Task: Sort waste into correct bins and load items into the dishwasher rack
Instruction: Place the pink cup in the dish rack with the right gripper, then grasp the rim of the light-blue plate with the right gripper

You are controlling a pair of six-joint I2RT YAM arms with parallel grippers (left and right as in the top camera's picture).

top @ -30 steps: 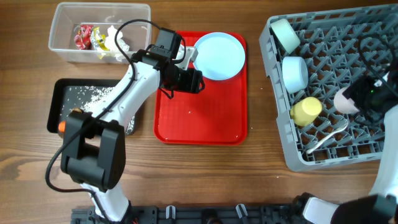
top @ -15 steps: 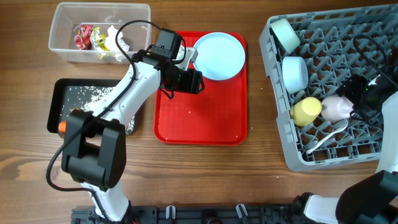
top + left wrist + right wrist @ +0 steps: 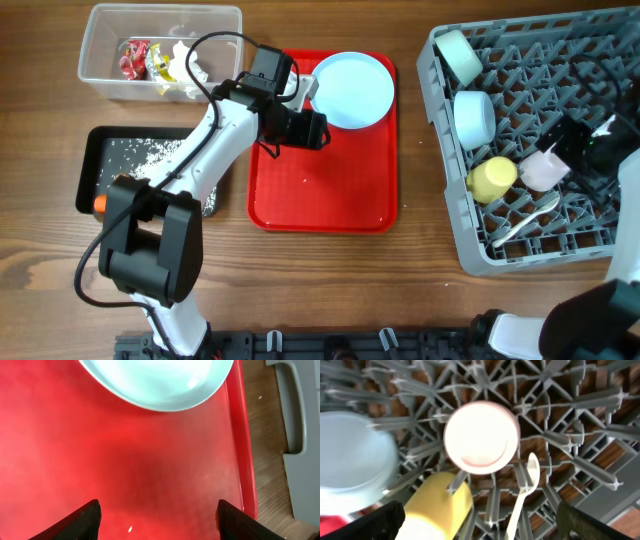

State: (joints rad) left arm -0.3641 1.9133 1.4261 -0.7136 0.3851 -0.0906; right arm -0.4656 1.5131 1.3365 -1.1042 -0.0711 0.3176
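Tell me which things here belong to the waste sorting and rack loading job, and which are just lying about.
Part of the job: plate, top bowl, second bowl, yellow cup, pink cup, spoon, dishwasher rack, clear tub with wrappers, black tray with rice and carrot.

Just lying about: red serving tray, wooden table.

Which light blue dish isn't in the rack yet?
The light blue plate, lying flat on the red tray. The upper bowl and lower bowl sit in the grey dishwasher rack.
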